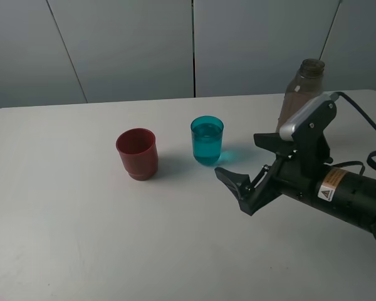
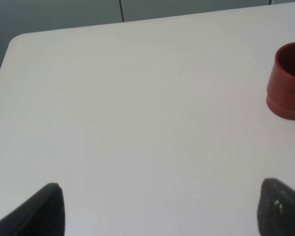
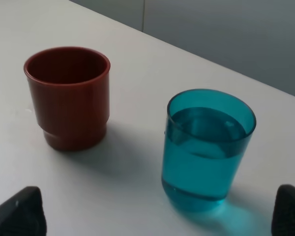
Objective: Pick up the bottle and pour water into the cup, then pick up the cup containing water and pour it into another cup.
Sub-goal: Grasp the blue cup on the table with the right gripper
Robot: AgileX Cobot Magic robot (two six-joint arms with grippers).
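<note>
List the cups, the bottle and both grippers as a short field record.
teal cup: upright on the table, holds water
red cup: upright beside the teal cup, apart, no water visible
bottle: upright, uncapped, partly behind the right arm
right gripper: open, empty, near the teal cup, not touching
left gripper: open, empty, over bare table

Soft even light; the cup (image 3: 206,147) casts a teal-tinted shadow

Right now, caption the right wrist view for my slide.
Open right gripper faces the water-filled teal cup, red cup standing apart beside it.
</note>
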